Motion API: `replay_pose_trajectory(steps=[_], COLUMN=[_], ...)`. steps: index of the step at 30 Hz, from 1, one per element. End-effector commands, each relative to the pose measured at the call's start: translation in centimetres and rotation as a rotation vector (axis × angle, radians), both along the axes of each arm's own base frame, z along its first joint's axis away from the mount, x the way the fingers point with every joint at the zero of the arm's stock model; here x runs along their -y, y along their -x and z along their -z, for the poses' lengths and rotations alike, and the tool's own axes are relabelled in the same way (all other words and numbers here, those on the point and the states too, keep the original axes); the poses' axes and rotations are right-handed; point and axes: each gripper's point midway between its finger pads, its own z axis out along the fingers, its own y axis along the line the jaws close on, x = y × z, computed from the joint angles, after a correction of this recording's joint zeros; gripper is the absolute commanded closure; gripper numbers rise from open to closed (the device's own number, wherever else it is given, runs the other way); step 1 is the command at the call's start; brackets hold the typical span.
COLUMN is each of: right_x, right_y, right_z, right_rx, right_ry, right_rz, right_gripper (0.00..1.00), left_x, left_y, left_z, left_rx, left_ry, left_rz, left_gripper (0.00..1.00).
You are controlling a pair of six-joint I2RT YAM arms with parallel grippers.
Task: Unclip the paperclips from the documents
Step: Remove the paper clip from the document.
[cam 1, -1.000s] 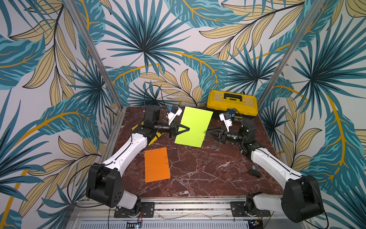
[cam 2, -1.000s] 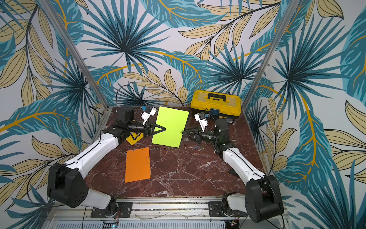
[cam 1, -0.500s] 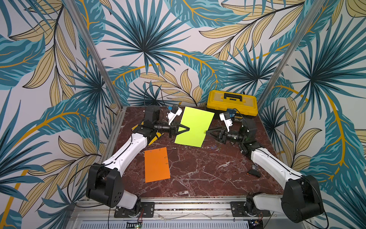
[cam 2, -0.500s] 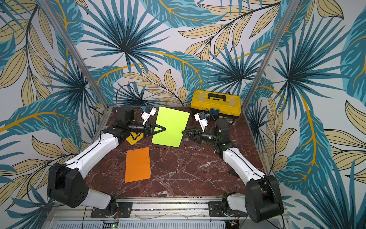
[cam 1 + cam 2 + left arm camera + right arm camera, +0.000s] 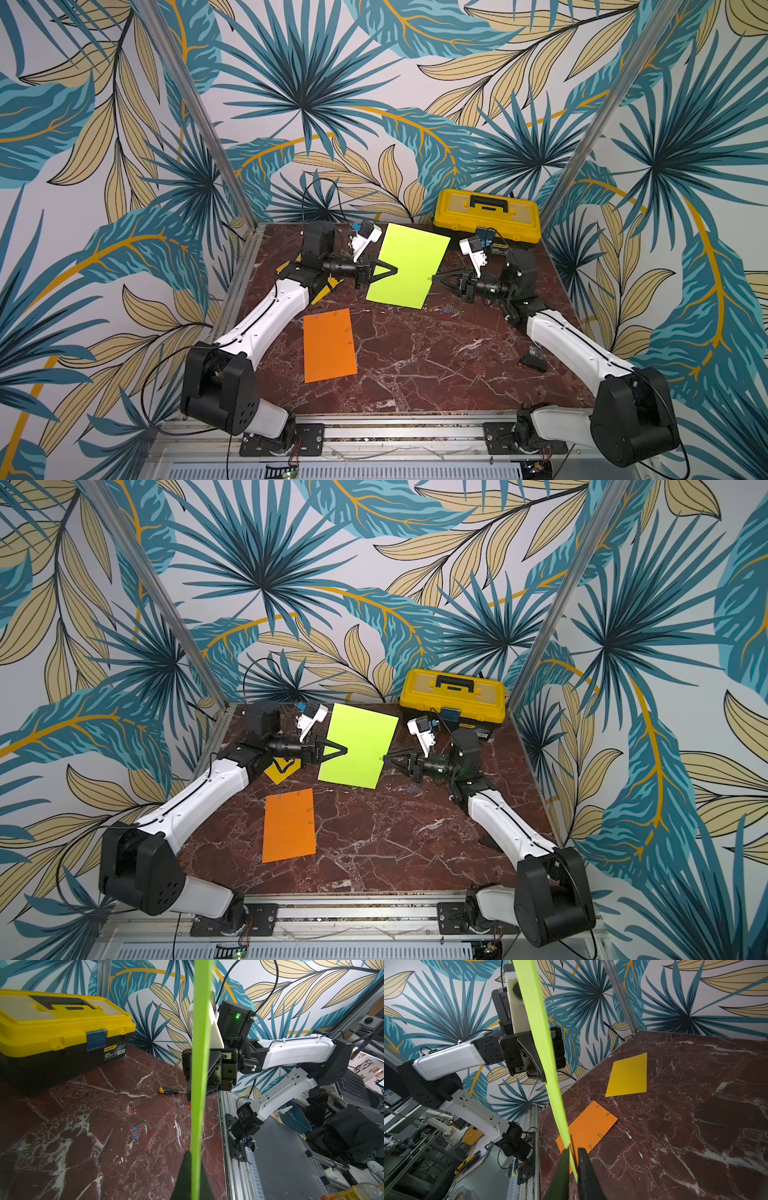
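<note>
one lime sheet [image 5: 411, 259], clamped by left gripper [image 5: 395, 271], right gripper [image 5: 434, 277] straddling edge, grip unclear

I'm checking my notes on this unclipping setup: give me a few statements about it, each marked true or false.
The left hand holds the lime green sheet up off the table. True.
The orange sheet is lifted too. False: it lies flat on the table.
On the table lie loose paperclips. True.
The toolbox stands open. False: its lid is closed.
The orange sheet is clip-free. False: clipped paperclips sit along its edges.
</note>
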Motion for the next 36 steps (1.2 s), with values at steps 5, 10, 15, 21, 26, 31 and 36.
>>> replay_pose_trajectory(steps=[5,10,15,21,26,31,36], right_x=[0.1,0.25,0.26,0.37,0.48,0.69,0.82], right_y=[0.8,0.85,0.81,0.65,0.62,0.38,0.28], right_z=[0.35,0.13,0.03,0.3,0.32,0.29,0.11], right_rx=[0.004,0.012,0.012,0.005,0.009,0.011,0.013], right_ry=[0.016,0.032,0.039,0.047,0.056,0.059,0.059], right_rz=[-0.003,0.006,0.007,0.014,0.028,0.045,0.052], right_gripper=[0.93,0.96,0.99,0.99,0.99,0.99,0.99], left_x=[-0.46,-0.55,-0.64,-0.81,-0.82,-0.86,-0.86], left_y=[0.34,0.26,0.15,0.09,0.09,0.07,0.04], left_z=[-1.1,-1.08,-1.09,-1.13,-1.15,-1.14,-1.19], left_rx=[0.052,0.051,0.052,0.055,0.056,0.055,0.057], left_ry=[0.012,0.011,0.011,0.01,0.011,0.01,0.011], left_rz=[-0.011,-0.014,-0.018,-0.024,-0.024,-0.026,-0.026], left_gripper=[1.0,1.0,1.0,1.0,1.0,1.0,1.0])
